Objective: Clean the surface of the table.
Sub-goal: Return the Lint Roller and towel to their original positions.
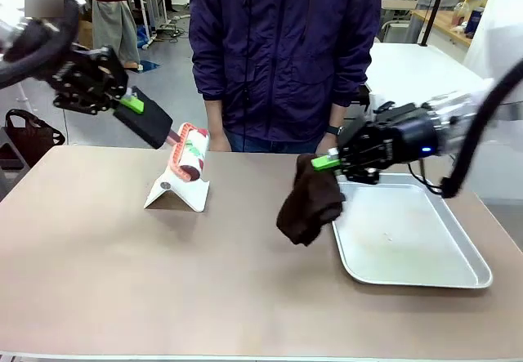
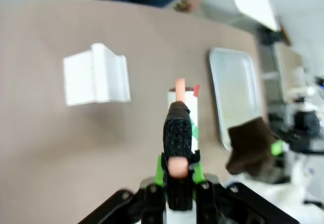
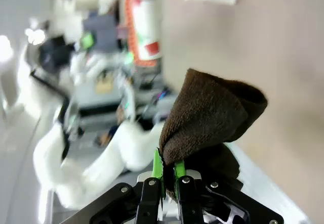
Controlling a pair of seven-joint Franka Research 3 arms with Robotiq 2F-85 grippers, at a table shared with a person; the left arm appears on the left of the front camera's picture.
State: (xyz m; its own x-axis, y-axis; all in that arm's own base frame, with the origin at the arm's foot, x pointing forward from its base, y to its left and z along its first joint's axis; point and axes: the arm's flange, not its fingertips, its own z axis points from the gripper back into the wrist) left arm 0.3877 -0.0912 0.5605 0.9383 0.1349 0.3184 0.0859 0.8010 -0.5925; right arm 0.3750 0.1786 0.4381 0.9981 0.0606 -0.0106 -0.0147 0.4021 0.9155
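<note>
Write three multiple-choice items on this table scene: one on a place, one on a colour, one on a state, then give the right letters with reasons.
1. Where does the metal tray lie?
A. on the table's right part
B. on the floor
C. on the white stand

2. What colour is the cloth?
A. yellow
B. dark brown
C. white

3. How is the lint roller held?
A. lying loose in the tray
C. in the person's hand
B. by its black handle in the left pincer, above the stand

Key: 1 A, the tray rests on the tabletop at picture right. 2 B, the cloth hanging from the shut right pincer is dark brown. 3 B, the left pincer is shut on the handle.
</note>
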